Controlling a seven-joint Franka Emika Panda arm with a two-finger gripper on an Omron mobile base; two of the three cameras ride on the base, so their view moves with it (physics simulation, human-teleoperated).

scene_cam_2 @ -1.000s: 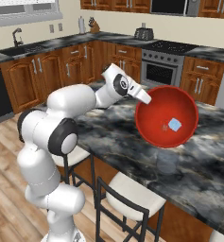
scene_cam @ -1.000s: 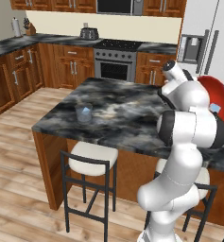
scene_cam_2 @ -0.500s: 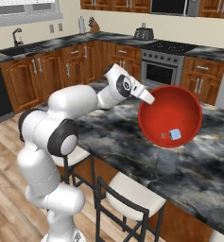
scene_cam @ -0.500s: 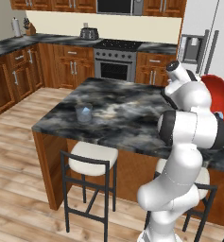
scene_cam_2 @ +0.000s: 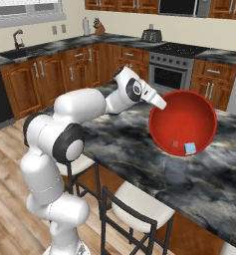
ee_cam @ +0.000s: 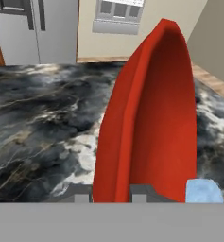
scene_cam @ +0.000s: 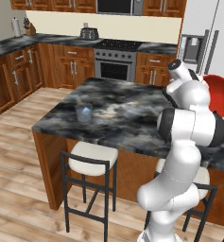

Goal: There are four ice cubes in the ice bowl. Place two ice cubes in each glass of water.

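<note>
Bowl tipped steeper, ice bowl [scene_cam_2: 181,119] rim pinched in closed jaws, no writing legible

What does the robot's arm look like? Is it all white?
Mostly! The arm is made of fat, rounded white tubes with dark rings at the joints. Its gripper has two small dark grey, blocky fingertips. No loose cables show.

Dark marble island [scene_cam: 127,113] w/ glass [scene_cam: 83,113] on it.

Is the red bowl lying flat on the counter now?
No, the ice bowl is lifted and tipped on edge, its rim clamped by the gripper, above the counter.
</note>
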